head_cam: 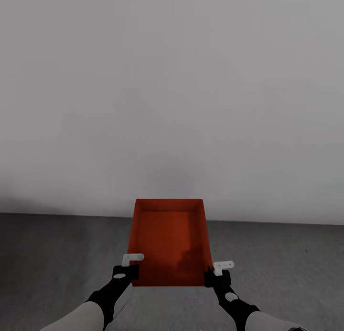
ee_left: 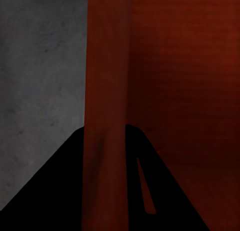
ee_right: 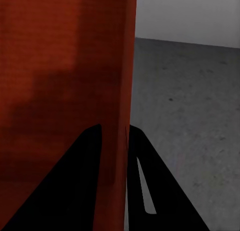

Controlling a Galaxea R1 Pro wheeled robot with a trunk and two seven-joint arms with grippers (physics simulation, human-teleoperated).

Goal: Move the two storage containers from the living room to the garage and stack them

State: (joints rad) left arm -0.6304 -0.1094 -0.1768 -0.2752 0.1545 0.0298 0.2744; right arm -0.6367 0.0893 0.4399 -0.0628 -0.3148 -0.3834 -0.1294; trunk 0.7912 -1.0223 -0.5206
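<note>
Carrying step, judged near set-down: one orange-red rectangular topless plastic bin is held over the dark grey rough concrete floor. Left pincer and right pincer each clench a side wall at the near corners. Next: lower it level, then release. Plain pale grey wall is close ahead; nothing else obstructs.

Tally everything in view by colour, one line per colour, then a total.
Orange-red: 1, the storage container, held at its side walls.
Black: 2, the left gripper and the right gripper.
Dark grey: 1, the concrete floor.
Pale grey: 1, the wall.
Total: 5.
</note>
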